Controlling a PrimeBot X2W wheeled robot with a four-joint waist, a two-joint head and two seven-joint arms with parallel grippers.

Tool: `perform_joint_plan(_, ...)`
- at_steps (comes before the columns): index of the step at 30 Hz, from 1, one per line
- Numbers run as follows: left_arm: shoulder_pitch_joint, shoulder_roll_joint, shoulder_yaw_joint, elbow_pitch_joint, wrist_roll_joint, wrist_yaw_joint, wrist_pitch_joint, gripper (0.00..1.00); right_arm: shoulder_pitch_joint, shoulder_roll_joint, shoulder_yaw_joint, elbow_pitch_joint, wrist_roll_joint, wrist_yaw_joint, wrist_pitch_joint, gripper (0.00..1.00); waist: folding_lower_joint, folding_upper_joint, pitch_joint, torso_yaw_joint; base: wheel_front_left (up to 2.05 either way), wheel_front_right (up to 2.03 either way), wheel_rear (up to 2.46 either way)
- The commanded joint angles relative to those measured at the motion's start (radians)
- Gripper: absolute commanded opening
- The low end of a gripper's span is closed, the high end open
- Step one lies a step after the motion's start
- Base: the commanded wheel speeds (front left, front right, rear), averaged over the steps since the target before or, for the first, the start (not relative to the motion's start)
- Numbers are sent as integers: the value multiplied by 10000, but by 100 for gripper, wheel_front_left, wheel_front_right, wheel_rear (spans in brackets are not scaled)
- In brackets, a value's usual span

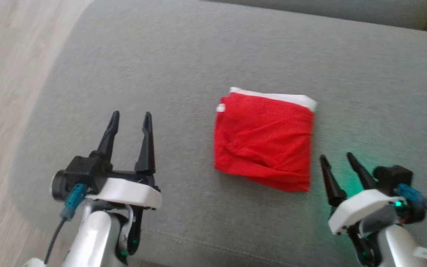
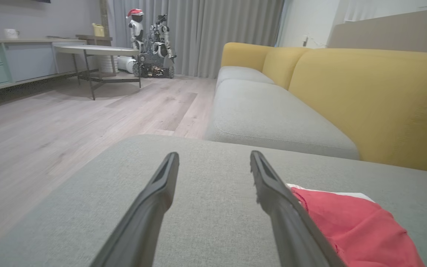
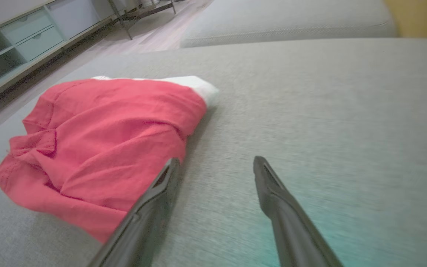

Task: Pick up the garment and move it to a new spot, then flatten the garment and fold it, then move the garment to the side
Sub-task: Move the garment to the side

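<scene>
A red garment [image 1: 263,142] with a white band along its far edge lies folded into a rough square on the grey cushion [image 1: 184,66]. My left gripper [image 1: 131,118] hovers open well to the garment's left, nothing between its fingers. To the garment's lower right, my right gripper [image 1: 336,157] is open and empty, just off the cloth's near corner. In the left wrist view the garment [image 2: 350,226] lies to the right of the left gripper [image 2: 213,157]. In the right wrist view the garment [image 3: 102,141] spreads to the left of the right gripper [image 3: 215,163].
The cushion's rounded edge drops to a pale wooden floor [image 1: 2,74] on the left. A yellow-backed sofa [image 2: 365,96] runs behind. Far across the room stand a round table [image 2: 95,50], a low cabinet [image 2: 9,59] and a small robot [image 2: 150,40] by grey curtains.
</scene>
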Motion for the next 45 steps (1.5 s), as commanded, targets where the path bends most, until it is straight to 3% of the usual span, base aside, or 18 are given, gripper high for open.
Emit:
perform_joint_plan(1, -462, 14, 206, -233, -43, -6, -146, 100, -491, -52, 355, -10, 80, -9, -98, 100, 0, 0, 383, 568, 0, 0, 0)
perform_joint_plan(7, -720, -102, 22, -51, -134, -9, -196, 100, -1087, 60, 525, 1547, 311, -9, 250, 100, 0, 0, 508, 927, 0, 0, 0)
perform_joint_plan(8, -738, -112, 32, -66, -135, 2, -197, 100, -1105, 78, 541, 1736, 333, -9, 377, 85, 0, 0, 511, 926, 0, 0, 0)
perform_joint_plan(9, -738, -120, 49, -89, -133, 11, -198, 100, -1125, 95, 559, 1863, 346, -9, 454, 43, 0, 0, 516, 907, 0, 0, 0)
perform_joint_plan(10, -726, -126, 69, -108, -127, 17, -199, 100, -1140, 114, 560, 1952, 404, -9, 475, 19, 0, 0, 504, 870, 0, 0, 0)
perform_joint_plan(11, -726, -126, 69, -108, -127, 17, -199, 100, -1140, 114, 560, 1952, 404, -9, 475, 19, 0, 0, 504, 870, 0, 0, 0)
perform_joint_plan(12, -705, -131, 90, -120, -116, 15, -199, 100, -1150, 128, 589, 2044, 432, -9, 518, 0, 0, 0, 499, 804, 0, 0, 0)
perform_joint_plan(17, -664, -143, 208, -157, 4, -61, -201, 100, -1301, 174, 931, 2141, 627, -9, 436, 0, 0, 0, 483, 266, 0, 0, 0)
perform_joint_plan(26, -731, -60, 475, -338, 311, -238, -202, 100, -1626, 32, 1706, 1718, 493, -9, 370, 0, 0, 0, 680, -1544, 0, 0, 0)
perform_joint_plan(38, -856, 440, 605, -536, 613, -387, -182, 100, -2062, -829, 2238, 1158, 465, -9, 353, 0, 0, 0, 1118, -4612, 0, 0, 0)
perform_joint_plan(45, -1225, 739, 472, -901, 798, -490, 157, 100, -3212, -1946, 2304, 937, 454, -9, 389, 0, 0, 0, 1780, -5902, 0, 0, 0)
